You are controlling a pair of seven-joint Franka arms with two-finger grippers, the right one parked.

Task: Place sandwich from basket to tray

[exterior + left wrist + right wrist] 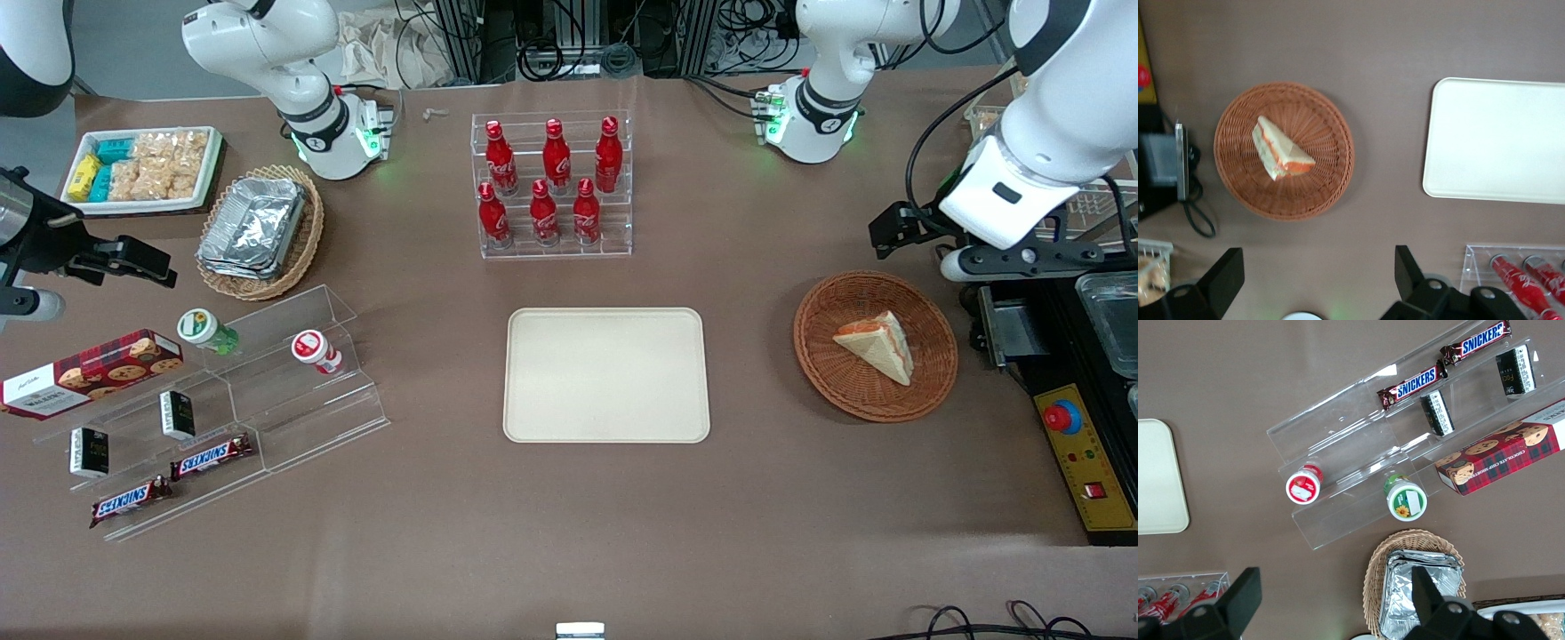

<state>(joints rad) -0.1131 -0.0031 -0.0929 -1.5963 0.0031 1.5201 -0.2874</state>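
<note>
**Resting sandwich in its basket, gripper raised and open**

Lying on its side near the middle of the basket (876, 346), the sandwich (877, 344) is a triangular wedge. In the front view its long axis runs diagonally: the narrow tip points toward the front camera and the working arm's end of the table, while the broad end, with an orange-red stripe, faces away from the camera toward the tray (606, 374). In the wrist view the red and orange filling stripe runs along the wedge's long cut edge. Nothing covers the sandwich or lies against it in the basket.

The gripper (1315, 280) hangs above the table, farther from the front camera than the basket and apart from it; its two dark fingers (1226, 277) stand spread wide with nothing between them.

The tray lies flat and bare at the table's centre, well apart from the basket, with bare brown tabletop (756, 267) between them. A clear rack of red bottles (551, 185) stands farther from the camera than the tray. A black control box (1080, 444) with a red button sits just beside the basket, at the working arm's end of the table.
</note>
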